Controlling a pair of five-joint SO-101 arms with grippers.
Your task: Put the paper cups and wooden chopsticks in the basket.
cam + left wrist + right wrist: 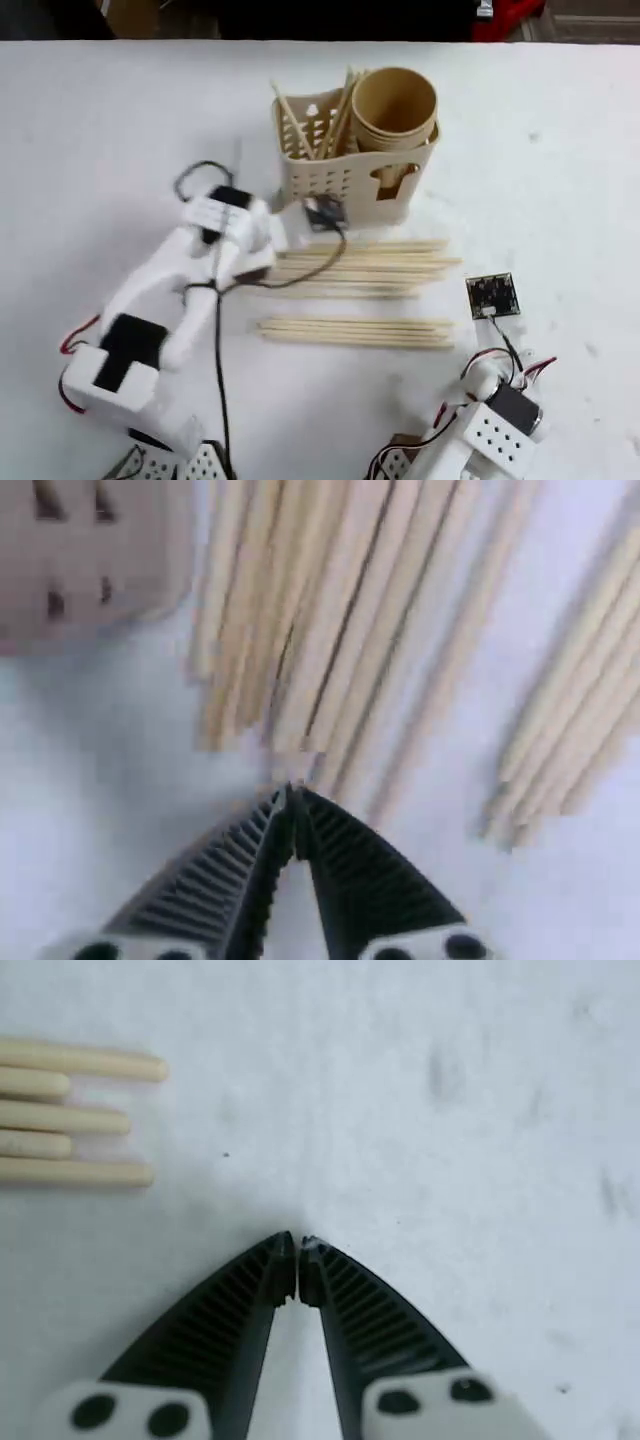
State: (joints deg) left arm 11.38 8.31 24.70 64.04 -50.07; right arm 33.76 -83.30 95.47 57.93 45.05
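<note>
My right gripper is nearest me, its fingers pressed together with the tips meeting, low over bare table. Just beside it, not touching, lie the blunt ends of the near bundle of chopsticks. From the high view that near bundle lies flat across the table in front of me, with my right arm off its right end. My left gripper is farther out, fingers also closed tip to tip and holding nothing. Its point sits right at the left ends of the far bundle; I cannot tell whether it touches them. The far bundle lies flat, roughly parallel to the near one and well apart from it, close in front of the basket. My left arm stretches toward that spot. The basket stands upright beyond, pale with slotted walls. Inside it, stacked cups fill the right part, and a few sticks lean in the left part.
</note>
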